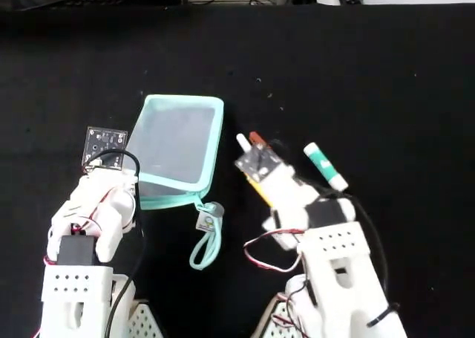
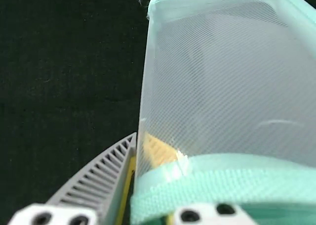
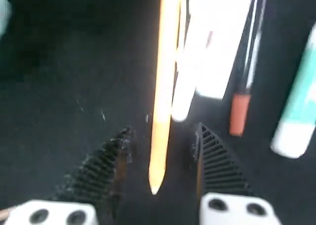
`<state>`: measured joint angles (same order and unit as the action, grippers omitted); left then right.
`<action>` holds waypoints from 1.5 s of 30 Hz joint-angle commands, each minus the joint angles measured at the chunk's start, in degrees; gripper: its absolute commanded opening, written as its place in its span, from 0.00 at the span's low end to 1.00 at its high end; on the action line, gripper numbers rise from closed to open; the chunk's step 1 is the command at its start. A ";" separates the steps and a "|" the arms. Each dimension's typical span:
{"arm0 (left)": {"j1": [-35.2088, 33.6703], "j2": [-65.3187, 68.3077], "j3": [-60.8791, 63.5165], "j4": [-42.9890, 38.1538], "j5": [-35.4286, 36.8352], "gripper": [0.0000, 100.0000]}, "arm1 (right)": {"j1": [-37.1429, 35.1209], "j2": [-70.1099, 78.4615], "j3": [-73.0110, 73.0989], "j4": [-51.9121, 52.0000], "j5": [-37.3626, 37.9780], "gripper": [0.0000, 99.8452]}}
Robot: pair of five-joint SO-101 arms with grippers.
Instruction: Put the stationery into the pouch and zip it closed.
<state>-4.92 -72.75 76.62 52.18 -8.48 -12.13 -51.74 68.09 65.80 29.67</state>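
Left end effector (image 1: 122, 186) sits toward the counter's (image 1: 371, 70) near left corner, clamped on the near left corner of the pouch (image 1: 178, 141). Its wrist view shows a grey ribbed finger (image 2: 106, 180) against the outside of the pouch wall and a yellow-faced pad dimly visible through the mesh. How deep that pad reaches is hard to make out. A small black circuit board with pale dots is mounted on the left gripper, partly covered by the arm's cable. The pouch is a flat rectangle of translucent mint mesh with a woven band around its rim, lying left of the counter's middle. Its looped strap (image 1: 208, 241) trails toward the near edge.

Right of the middle, the right end effector (image 3: 164, 131) hangs with its black ribbed fingers spread, one on each side of a yellow pencil (image 3: 165, 62) and not touching it. Beside the pencil lie a white rounded stick (image 3: 185, 86), a white block (image 3: 222, 37) cut off by the frame edge, and a thin pen (image 3: 240, 113) with an orange-red end. From above the arm hides most of this cluster. A white and teal tube (image 1: 325, 166) lies apart, farther right.
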 commanded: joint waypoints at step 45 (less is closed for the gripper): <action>-0.57 -0.18 0.13 -0.35 0.35 0.03 | -7.47 26.24 -8.48 -11.78 -9.76 0.02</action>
<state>-4.92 -72.75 76.62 52.44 -8.48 -20.13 -20.18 59.03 51.03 23.25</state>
